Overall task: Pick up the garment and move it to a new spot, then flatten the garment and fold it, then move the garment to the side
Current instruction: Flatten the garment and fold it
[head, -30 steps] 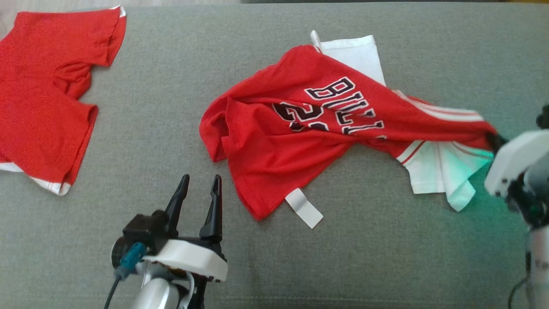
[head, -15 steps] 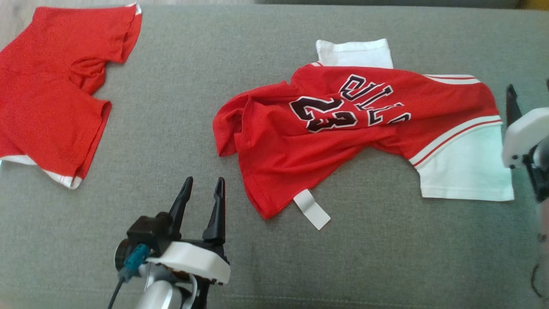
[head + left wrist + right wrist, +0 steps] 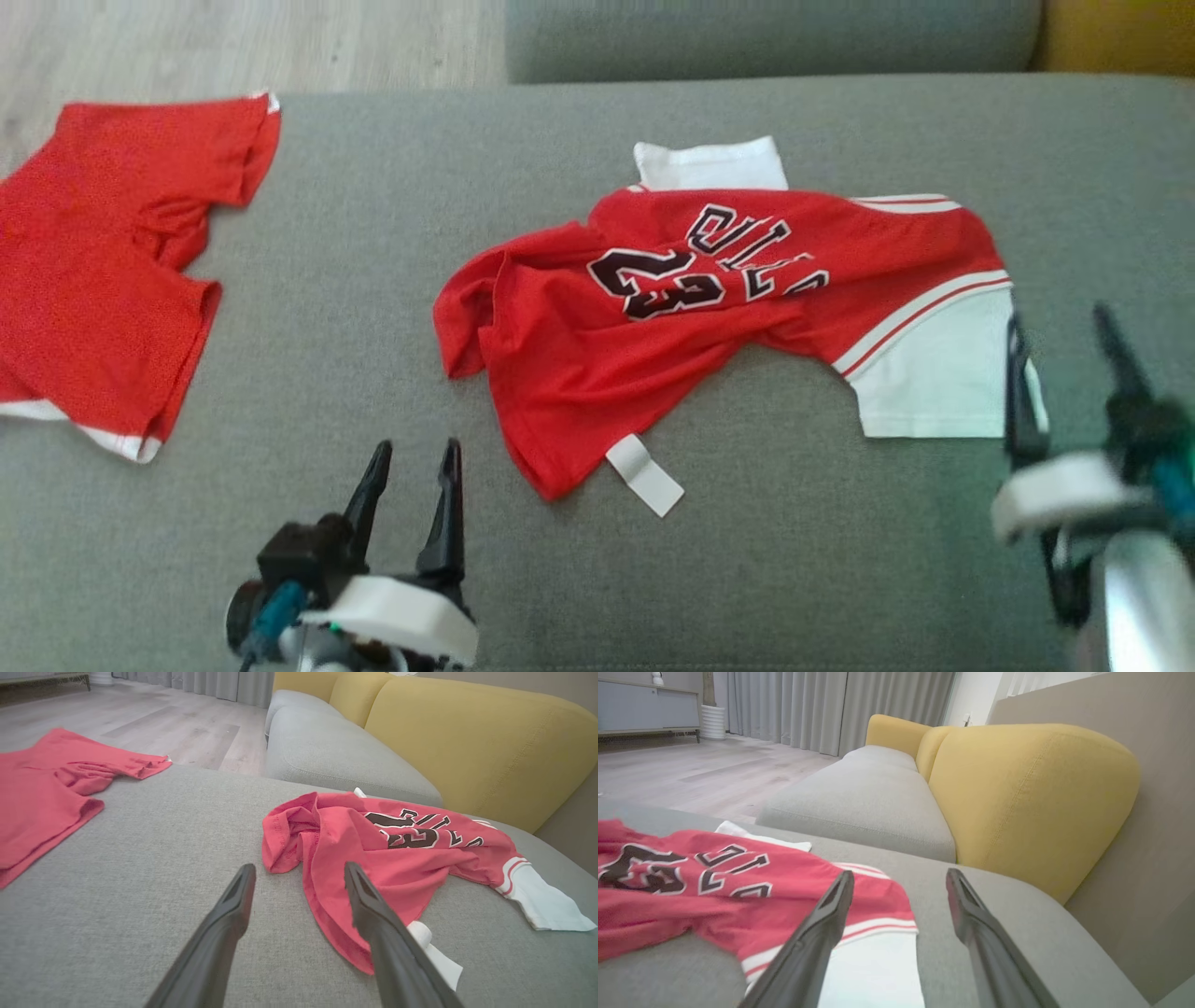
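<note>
Lying crumpled on the grey sofa seat (image 3: 373,233), the red shirt (image 3: 709,308) with the number 23 is a little right of the middle, and its long axis runs across the seat from left to right, slightly slanted. Its red hem corner, with a white tag (image 3: 644,474) beside it, points toward the robot on the left end, and a white sleeve (image 3: 934,383) ends it on the right. The left fingers (image 3: 446,504) are spread apart and hold nothing. They are near the hem corner, a little to the left of it, and they point away from the robot over bare seat. The right fingers (image 3: 1019,401) are also spread and empty, and one of them crosses the outer edge of the white sleeve; I cannot tell if it touches the cloth. Both arms are low at the near side of the seat. Another red garment (image 3: 103,271) lies well apart at the far left. I judge that the flattening is not yet done, and each arm has its own end of the shirt close.
</note>
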Robot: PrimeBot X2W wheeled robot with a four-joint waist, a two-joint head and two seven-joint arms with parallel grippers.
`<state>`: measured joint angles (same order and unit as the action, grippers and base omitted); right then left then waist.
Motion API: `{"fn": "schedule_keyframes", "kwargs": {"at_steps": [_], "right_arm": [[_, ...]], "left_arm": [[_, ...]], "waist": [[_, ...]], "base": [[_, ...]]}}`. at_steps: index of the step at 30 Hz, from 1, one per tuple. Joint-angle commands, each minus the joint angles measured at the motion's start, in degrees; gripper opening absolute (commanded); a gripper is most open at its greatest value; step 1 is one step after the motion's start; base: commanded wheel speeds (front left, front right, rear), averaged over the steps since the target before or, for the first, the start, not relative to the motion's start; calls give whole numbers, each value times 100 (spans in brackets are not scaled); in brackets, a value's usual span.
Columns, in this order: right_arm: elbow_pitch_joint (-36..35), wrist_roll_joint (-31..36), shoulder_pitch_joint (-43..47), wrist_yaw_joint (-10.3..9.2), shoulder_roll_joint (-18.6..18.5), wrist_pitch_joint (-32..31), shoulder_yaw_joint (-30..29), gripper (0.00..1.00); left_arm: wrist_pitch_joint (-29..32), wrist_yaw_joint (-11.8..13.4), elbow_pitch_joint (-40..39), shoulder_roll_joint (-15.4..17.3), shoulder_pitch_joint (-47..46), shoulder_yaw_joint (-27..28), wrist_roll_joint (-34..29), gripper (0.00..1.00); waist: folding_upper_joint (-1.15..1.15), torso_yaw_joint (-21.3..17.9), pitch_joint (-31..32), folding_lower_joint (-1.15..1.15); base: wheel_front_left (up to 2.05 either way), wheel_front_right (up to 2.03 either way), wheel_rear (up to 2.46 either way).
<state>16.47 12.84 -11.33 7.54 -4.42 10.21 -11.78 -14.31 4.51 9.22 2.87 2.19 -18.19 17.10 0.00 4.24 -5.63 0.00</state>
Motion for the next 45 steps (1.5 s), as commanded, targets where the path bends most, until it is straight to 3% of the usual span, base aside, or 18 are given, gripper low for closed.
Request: {"fn": "schedule_keyframes", "kwargs": {"at_steps": [1, 7, 12, 17, 38, 42, 45], "right_arm": [[-205, -51, 184, -5, 41, 234, 170, 100], [-422, -287, 1047, -5, 145, 471, 233, 100], [-790, -926, 1700, -5, 152, 477, 347, 100], [-804, -1159, 1895, -5, 153, 477, 491, 100], [-713, -1267, 1770, -5, 154, 478, 520, 100], [-273, -1370, 1568, -5, 154, 465, 518, 100], [99, -1291, 1124, -5, 154, 73, 482, 100]], "left_arm": [[-69, -2, -181, 0, -2, 250, -112, 100], [-69, -66, -123, 0, 321, 458, -279, 100], [-69, -145, -151, 0, 460, 688, -412, 100], [-69, -200, -186, 0, 560, 839, -510, 100], [-69, -176, -214, 0, 654, 858, -457, 100], [-69, -230, -206, 0, 562, 629, -412, 100], [-69, -321, 38, 0, 390, 320, -301, 100]], "waist": [[0, -76, 186, 0], [0, -72, 550, 0], [0, -71, 688, 0], [0, -129, 753, 0], [0, -31, 805, 0], [0, -95, 752, 0], [0, -168, 672, 0]], "base": [[0, 0, 0], [0, 0, 0], [0, 0, 0], [0, 0, 0], [0, 0, 0], [0, 0, 0], [0, 0, 0]]}}
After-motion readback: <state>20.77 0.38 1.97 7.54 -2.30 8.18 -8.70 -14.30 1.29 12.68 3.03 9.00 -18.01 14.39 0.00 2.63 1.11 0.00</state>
